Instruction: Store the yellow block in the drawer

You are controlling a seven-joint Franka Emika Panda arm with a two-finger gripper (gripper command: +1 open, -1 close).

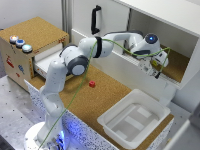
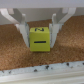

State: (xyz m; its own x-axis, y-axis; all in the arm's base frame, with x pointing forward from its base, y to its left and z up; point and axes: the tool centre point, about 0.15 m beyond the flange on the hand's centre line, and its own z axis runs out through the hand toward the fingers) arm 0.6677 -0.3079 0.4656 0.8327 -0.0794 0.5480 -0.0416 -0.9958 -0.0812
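The yellow block [image 2: 39, 41] fills the middle of the wrist view, resting on or just over a cork surface, with a black line on its near face. My gripper [image 2: 39, 34] is shut on it, one white finger against each side. In the exterior view the gripper [image 1: 156, 70] is at the exterior view's right, low inside the white cabinet's open compartment above its cork floor; the block itself is too small to make out there. The drawer [image 1: 47, 61] stands pulled open in the cork-topped wooden box [image 1: 35, 32] at the exterior view's left, far from the gripper, partly behind my arm.
A small red cube [image 1: 92, 84] lies on the cork table between the drawer and the cabinet. A white plastic tub [image 1: 132, 120] sits at the front right. Three coloured buttons [image 1: 20, 44] are on the box top. The white cabinet's black door handle [image 1: 96, 20] is at the back.
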